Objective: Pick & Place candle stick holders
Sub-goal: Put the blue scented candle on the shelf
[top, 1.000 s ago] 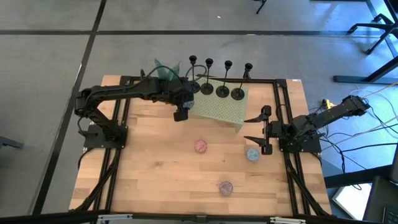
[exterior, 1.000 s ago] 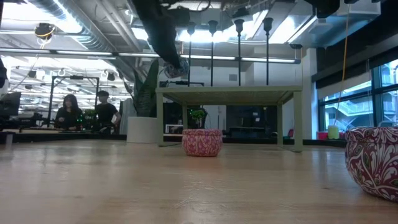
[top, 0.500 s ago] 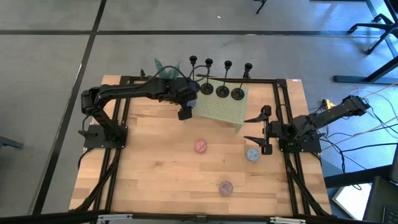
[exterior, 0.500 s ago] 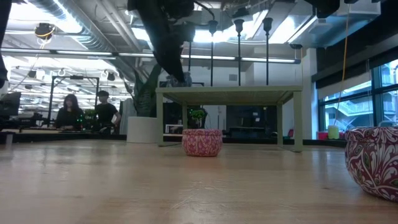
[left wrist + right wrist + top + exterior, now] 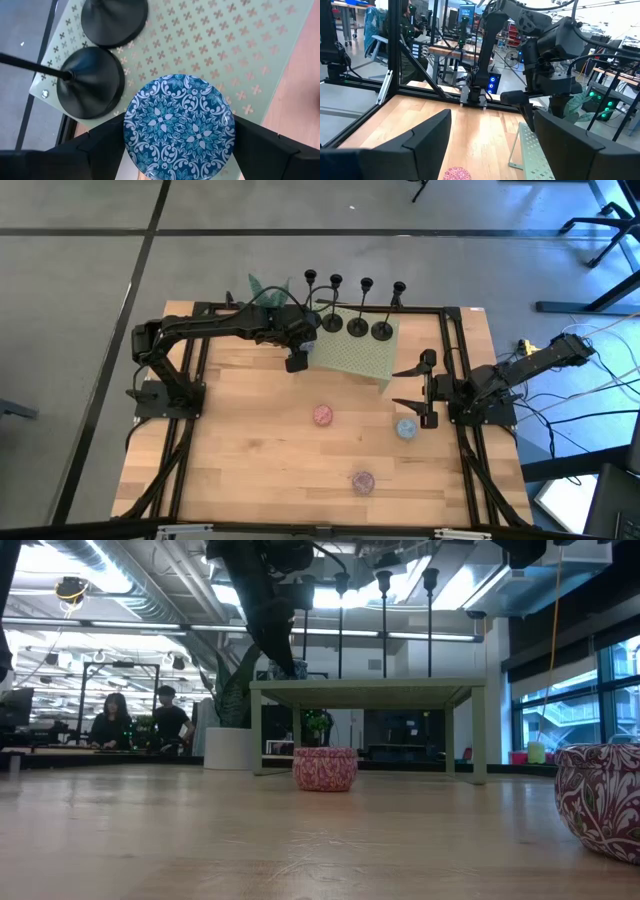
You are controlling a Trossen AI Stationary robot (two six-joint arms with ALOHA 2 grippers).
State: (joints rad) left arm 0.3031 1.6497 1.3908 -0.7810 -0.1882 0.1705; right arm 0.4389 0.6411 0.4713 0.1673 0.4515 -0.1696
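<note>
While all four candle stick holders (image 5: 355,325) stand on the green perforated stand (image 5: 362,358) at upper centre, none is picked; left tool (image 5: 296,363) holds a blue patterned disc (image 5: 178,127); right tool (image 5: 428,388) waits wide, empty.

Two dark jointed arms, trailing cables

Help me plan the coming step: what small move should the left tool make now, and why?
Probably lower straight down. The left tool grips a blue patterned round piece over a bare part of the green stand, and the nearest candle stick holder sits just beside it, so sideways drift risks a bump.
</note>
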